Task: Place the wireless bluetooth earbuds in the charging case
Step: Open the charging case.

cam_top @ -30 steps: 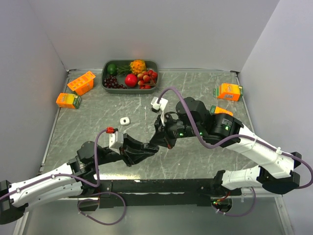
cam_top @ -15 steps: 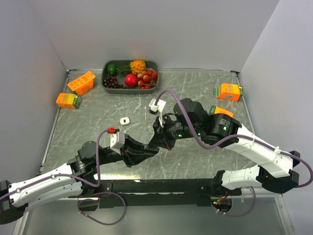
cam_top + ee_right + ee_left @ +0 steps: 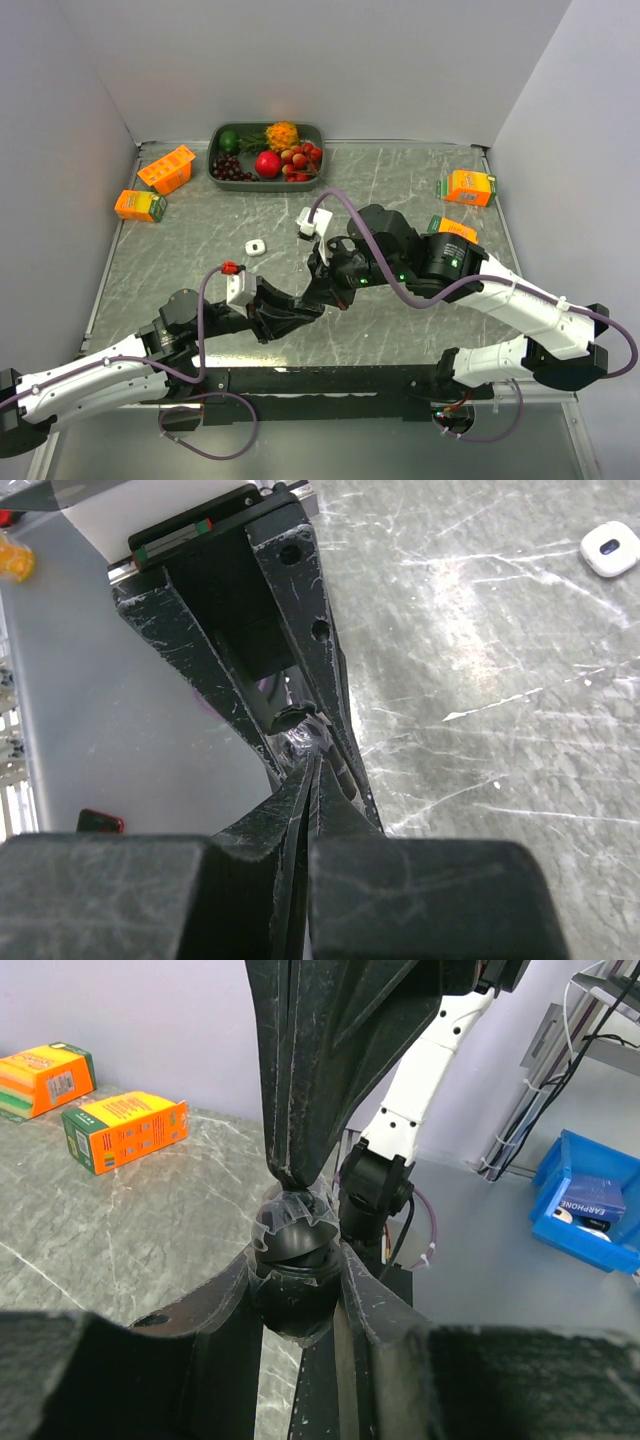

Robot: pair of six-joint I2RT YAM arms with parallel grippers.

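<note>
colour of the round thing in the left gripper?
Glossy black rounded object, clear cap on top; left wrist view shows it best.

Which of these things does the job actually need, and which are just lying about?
In the job: small black rounded case with clear lid, clamped in the left gripper; shut right gripper touching it; small white rounded object on the table.
Lying about: orange cartons; dark green tray of fruit.

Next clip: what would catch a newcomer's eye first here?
The two arms meeting mid-table: the left tool clamps a round black charging case while the right tool, tips shut, meets its top. Next, the tray of colourful fruit at the far edge, and the bright orange cartons on both sides.
</note>
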